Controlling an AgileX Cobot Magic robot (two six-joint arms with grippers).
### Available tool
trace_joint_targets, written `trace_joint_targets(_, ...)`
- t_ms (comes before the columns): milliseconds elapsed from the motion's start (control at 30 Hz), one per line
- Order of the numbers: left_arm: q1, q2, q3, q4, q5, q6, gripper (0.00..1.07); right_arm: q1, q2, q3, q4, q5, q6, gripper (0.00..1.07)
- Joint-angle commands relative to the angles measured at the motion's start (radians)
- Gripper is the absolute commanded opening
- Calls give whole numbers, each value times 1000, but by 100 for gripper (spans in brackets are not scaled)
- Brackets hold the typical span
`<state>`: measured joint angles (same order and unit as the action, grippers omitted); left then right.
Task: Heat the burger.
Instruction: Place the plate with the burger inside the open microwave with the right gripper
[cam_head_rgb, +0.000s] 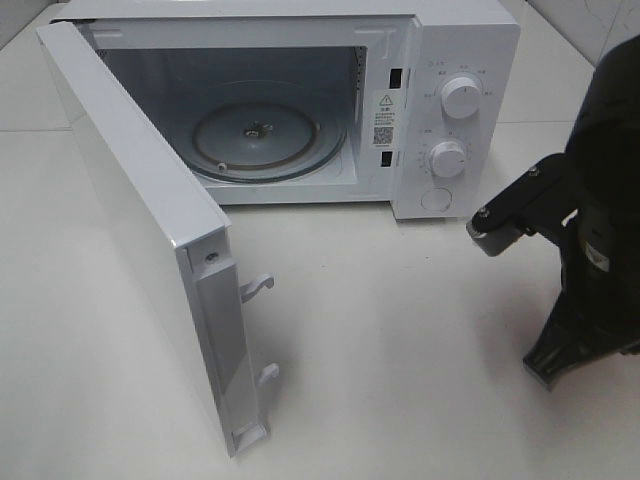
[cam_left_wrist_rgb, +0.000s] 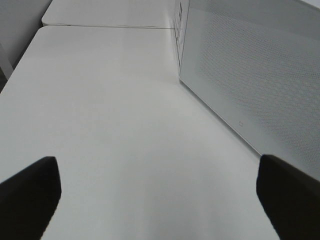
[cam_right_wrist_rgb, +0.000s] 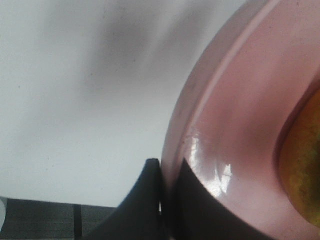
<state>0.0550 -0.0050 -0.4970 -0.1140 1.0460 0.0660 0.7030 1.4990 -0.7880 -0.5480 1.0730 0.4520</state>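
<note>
Burger (cam_right_wrist_rgb: 303, 170) mostly cut off by frame edge, blurred, probably bun side; pink plate (cam_right_wrist_rgb: 240, 125) also cropped.

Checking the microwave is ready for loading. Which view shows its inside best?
Exterior high: the microwave has its door swung open, showing the cavity and glass turntable. Left wrist shows only the door's meshed outer face; right wrist shows none of it.

On the white box-shaped microwave oven (cam_head_rgb: 480, 40) in front of me, a small white sticker (cam_head_rgb: 385, 118) sits on the front frame just beside the open cavity. I make out a warning triangle at its top and a square code at its bottom; the print between is too small to read. Fine markings ring the upper round white knob (cam_head_rgb: 461, 97) and the lower round white knob (cam_head_rgb: 448, 158), illegible to me
</note>
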Motion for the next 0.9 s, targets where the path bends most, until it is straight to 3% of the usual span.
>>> trace_joint_targets(33,0,-22,2,-2,-9,-3,100,48,-51,59,-27,40,9,0)
trace_joint_targets(467,0,-22,2,-2,-9,-3,100,214,-188,134,-25,121,8,0)
trace_joint_targets(900,0,-22,2,-2,-9,-3,100,290,-197,134,-38,149,-2,0)
